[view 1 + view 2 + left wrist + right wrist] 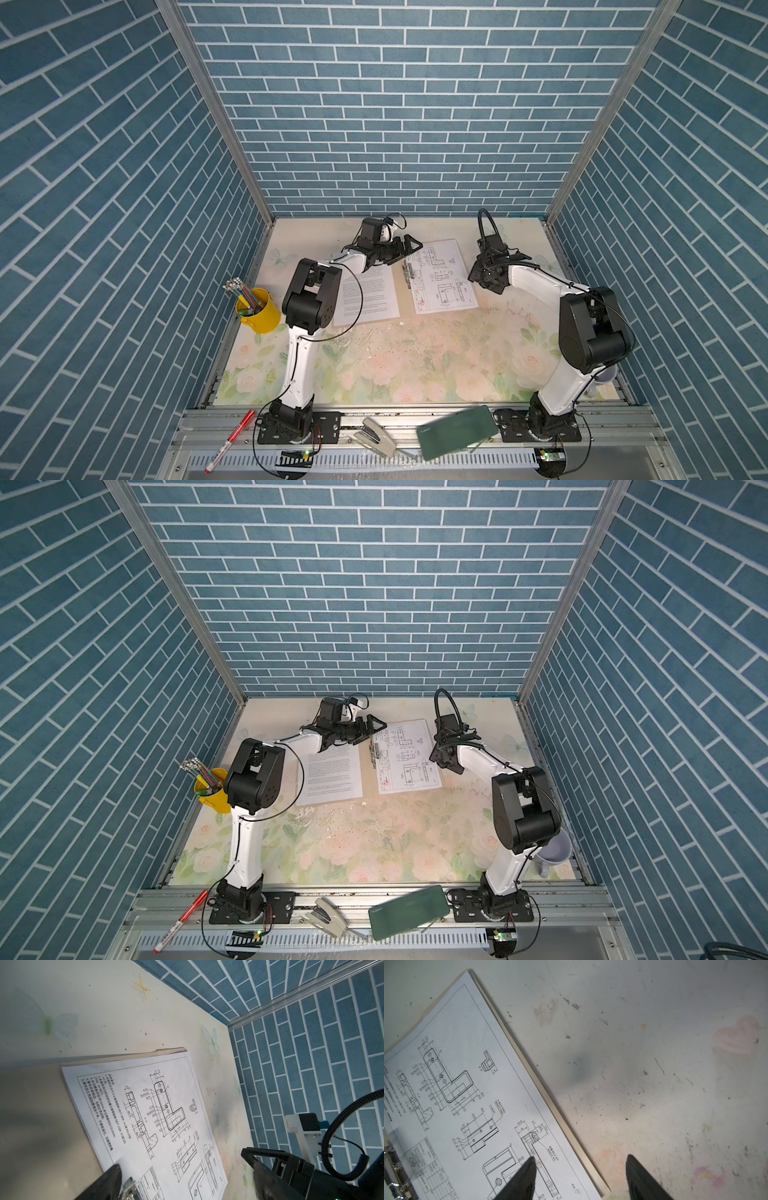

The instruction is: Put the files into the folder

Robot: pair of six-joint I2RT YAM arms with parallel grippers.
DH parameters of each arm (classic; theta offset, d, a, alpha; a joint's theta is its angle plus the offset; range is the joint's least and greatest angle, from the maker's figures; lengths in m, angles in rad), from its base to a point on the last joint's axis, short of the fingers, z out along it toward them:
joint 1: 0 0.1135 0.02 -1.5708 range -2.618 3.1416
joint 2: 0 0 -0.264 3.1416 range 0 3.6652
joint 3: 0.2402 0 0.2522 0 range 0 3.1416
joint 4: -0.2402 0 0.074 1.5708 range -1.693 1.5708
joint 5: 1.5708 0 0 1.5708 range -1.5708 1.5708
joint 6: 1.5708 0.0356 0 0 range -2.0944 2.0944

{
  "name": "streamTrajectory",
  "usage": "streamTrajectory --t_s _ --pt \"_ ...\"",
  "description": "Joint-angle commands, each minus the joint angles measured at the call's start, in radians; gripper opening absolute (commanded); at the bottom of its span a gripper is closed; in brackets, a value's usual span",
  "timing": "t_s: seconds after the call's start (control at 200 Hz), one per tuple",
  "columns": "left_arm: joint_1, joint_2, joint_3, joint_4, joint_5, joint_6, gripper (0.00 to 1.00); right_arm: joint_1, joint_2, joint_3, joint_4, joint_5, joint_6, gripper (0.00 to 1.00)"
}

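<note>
Your tan folder (pixel 569 1126) lies open, drawing sheet (pixel 440 276) and text sheet (pixel 370 297) on it. In the yellow cup (pixel 259 318): pencils (pixel 241 291). Both spread, empty: left gripper (pixel 409 246), right gripper (pixel 579 1159).

Robot lab test cell, not a real office. Three walls are brick-print panels (pixel 399 104) on an aluminium extrusion frame (pixel 218 112) (wallpaper, not masonry). Arm base plates (pixel 328 428) bolt to a front rail (pixel 395 415), with a slotted cable duct (pixel 374 460) and a lit controller board (pixel 297 456) below. Scuffed floral-print tabletop (pixel 415 374). Desk props at the edges: yellow pencil cup (pixel 259 311), stapler (pixel 372 434), red marker (pixel 230 440), mug (pixel 555 848).
</note>
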Motion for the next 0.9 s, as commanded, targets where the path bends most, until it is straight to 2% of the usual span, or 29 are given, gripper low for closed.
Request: streamTrajectory --t_s 0.0,0.27,0.555,0.685,0.895 --pt "-0.006 -0.024 -0.026 0.068 0.037 -0.026 1.00 -0.002 -0.033 -0.014 0.000 -0.010 -0.009 0.68" --pt "-0.032 -0.082 -0.114 0.170 0.061 -0.061 0.99 0.000 -0.036 -0.019 0.004 -0.020 -0.003 0.68" --pt "-0.049 -0.136 -0.180 0.135 0.036 -0.017 0.97 0.003 -0.028 -0.005 0.003 -0.036 0.004 0.68" --pt "-0.034 -0.158 -0.182 0.093 -0.005 0.001 0.97 0.003 -0.016 0.016 0.001 -0.063 0.039 0.66" --pt "-0.011 -0.172 -0.133 -0.074 -0.088 0.043 0.96 0.007 0.026 0.066 0.003 -0.128 0.189 0.55"
